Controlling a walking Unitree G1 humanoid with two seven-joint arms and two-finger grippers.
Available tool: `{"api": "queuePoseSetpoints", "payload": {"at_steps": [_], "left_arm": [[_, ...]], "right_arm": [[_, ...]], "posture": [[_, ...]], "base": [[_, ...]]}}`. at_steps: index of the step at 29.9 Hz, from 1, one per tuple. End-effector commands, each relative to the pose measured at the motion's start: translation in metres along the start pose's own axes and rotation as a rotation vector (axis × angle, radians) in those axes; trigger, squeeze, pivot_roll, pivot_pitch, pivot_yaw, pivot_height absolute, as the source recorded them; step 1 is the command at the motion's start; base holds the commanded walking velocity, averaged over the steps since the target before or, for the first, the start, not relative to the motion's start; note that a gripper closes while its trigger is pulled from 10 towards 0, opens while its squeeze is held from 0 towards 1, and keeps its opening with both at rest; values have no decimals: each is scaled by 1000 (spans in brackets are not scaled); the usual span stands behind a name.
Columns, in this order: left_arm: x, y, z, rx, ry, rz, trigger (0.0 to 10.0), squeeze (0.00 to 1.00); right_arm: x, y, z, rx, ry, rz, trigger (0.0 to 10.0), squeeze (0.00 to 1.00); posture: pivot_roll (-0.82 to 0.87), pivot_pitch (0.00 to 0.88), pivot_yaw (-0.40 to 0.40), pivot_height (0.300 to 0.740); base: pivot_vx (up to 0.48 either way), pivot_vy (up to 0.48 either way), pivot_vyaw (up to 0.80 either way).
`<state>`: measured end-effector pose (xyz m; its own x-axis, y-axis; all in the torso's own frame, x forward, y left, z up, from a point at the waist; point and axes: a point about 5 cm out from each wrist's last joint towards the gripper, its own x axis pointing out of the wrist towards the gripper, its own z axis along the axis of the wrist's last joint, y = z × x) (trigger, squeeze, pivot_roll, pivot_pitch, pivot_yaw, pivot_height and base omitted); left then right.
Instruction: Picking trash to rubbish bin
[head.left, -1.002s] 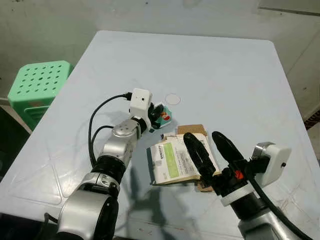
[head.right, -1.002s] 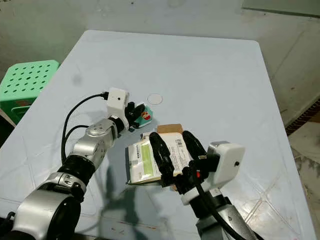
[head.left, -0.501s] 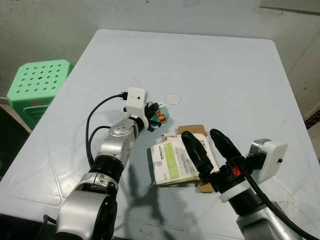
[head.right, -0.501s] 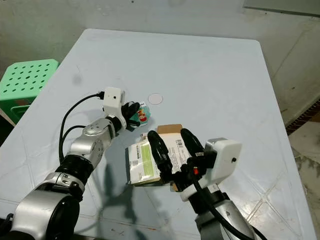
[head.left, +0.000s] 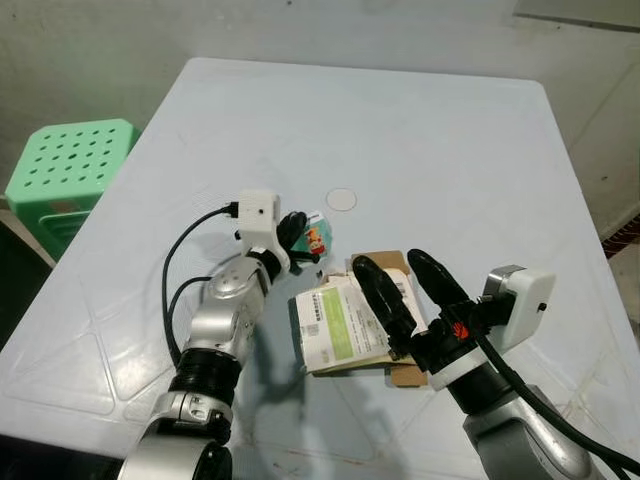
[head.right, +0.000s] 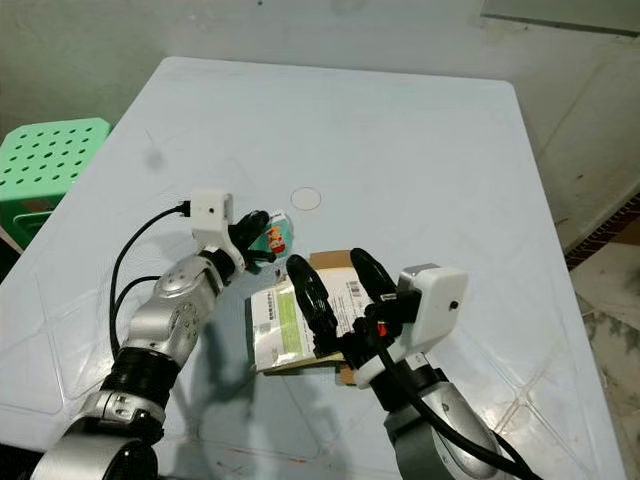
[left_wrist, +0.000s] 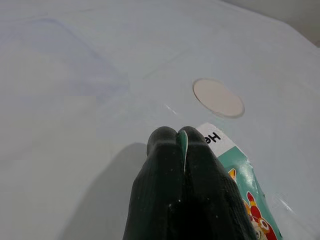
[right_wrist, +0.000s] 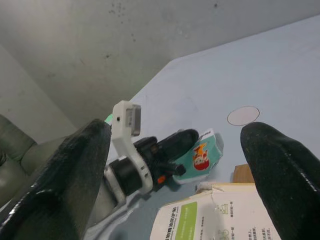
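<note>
The left gripper has hold of the teal wrapper, clenched on its edge; light, floppy. Beside it, the right gripper gapes over the flattened carton.

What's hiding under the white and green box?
A brown cardboard piece pokes out from under the white and green box, resting on the table. How far the cardboard runs beneath is covered by the box.

We can read only "He" on the teal wrapper; print on the green-labelled packet is too small.
</note>
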<state>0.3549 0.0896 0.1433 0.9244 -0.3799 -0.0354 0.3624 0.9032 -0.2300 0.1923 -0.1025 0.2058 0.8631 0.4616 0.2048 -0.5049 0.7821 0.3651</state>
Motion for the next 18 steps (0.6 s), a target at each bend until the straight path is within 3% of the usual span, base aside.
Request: {"api": "queuePoseSetpoints", "payload": {"at_steps": [1,6,7,8,9,11,15,18], "left_arm": [[-3,-4,2,-2,-8,-6,0,0],[-14,-9,15,4,-76,-14,0,0],[-16,-10,19,9,-88,-22,1137,0],[-17,-11,22,11,-94,-26,1137,0],[-19,-11,33,43,-115,-12,10000,0],[-19,-11,36,50,-124,-4,10000,0],[-22,-4,65,115,-193,50,10000,0],[-26,-7,68,125,-192,29,10000,0]], "right_arm": [[0,-1,0,8,-2,10,10000,0],[3,-3,-2,4,1,24,10000,0],[4,-3,-2,5,1,28,10000,0],[4,-3,-3,5,1,30,10000,0],[6,-4,-4,5,2,36,10000,0],[6,-4,-4,5,3,37,10000,0],[9,-4,-6,6,8,53,10000,0],[10,-5,-8,9,11,57,10000,0]], "posture": [[-157,166,-16,740],[-140,156,-23,740],[-136,154,-24,740],[-133,153,-25,740],[-120,148,-31,740],[-120,148,-31,740],[-105,145,-40,740],[-102,143,-40,740]], "base": [[0,0,0],[0,0,0],[0,0,0],[0,0,0],[0,0,0],[0,0,0],[0,0,0],[0,0,0]]}}
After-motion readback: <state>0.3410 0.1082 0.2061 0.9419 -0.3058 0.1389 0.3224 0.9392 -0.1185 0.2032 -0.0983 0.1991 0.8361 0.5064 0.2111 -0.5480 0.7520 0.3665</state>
